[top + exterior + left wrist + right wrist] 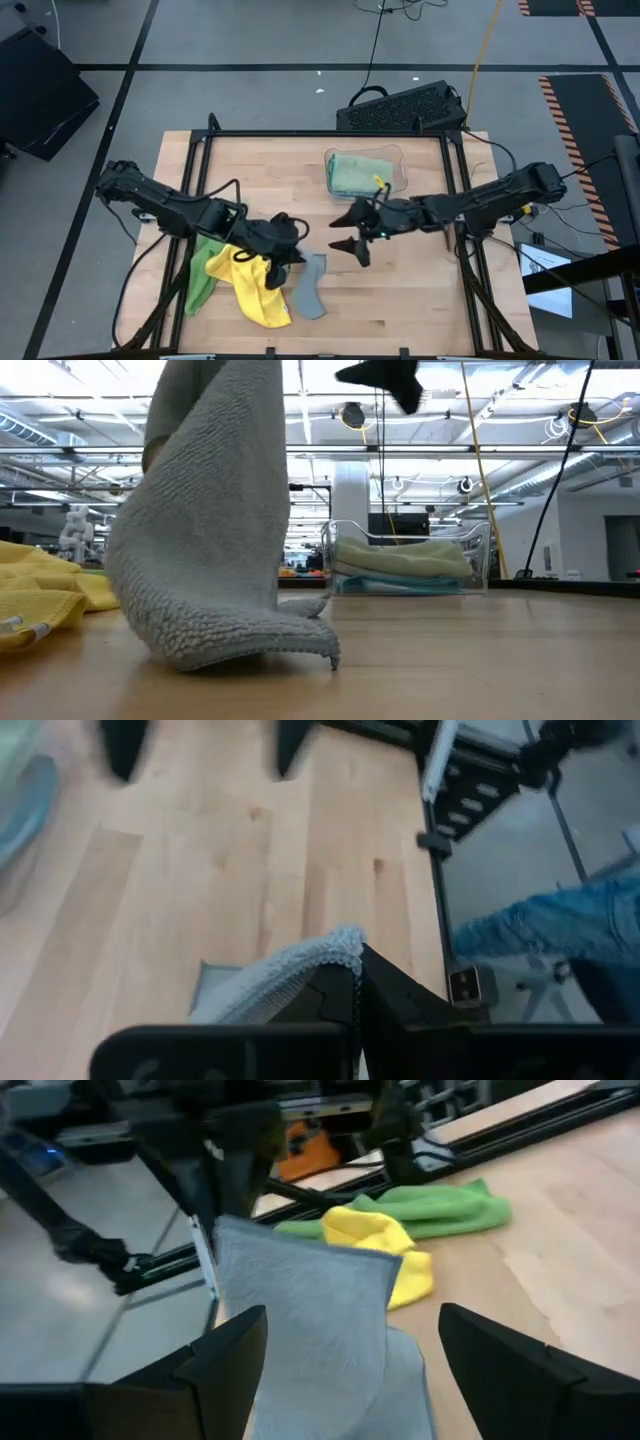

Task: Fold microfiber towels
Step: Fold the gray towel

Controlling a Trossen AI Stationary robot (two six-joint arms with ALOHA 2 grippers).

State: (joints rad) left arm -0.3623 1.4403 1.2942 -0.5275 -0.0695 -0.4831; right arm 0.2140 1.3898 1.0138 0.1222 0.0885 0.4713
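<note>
I'm holding the left gripper (pixel 290 252) pinched tight on the top edge of a soft grey microfiber towel (pixel 309 288), lifting it so it is hanging with its lower end trailing on the light wooden table (pixel 420 290), near the front edge, left of centre. My right gripper (pixel 352 237) is standing spread wide and empty, just right of the hanging cloth, fingers facing it and not touching.

Just left of the grey one, a yellow microfiber towel (pixel 252 283) is lying crumpled over a bright green microfiber towel (pixel 203 270), both unfolded. At the far centre, a clear plastic bin (pixel 366 172) is holding folded cloths, a sage green one on top.

Step in hand, I'm judging: getting a second grip on the grey towel. To do it well I'm wanting the right fingers to take the free top corner level with the left pinch, then spread both apart so the cloth hangs flat before laying it down. Grabbing mid-edge would bunch it.
</note>
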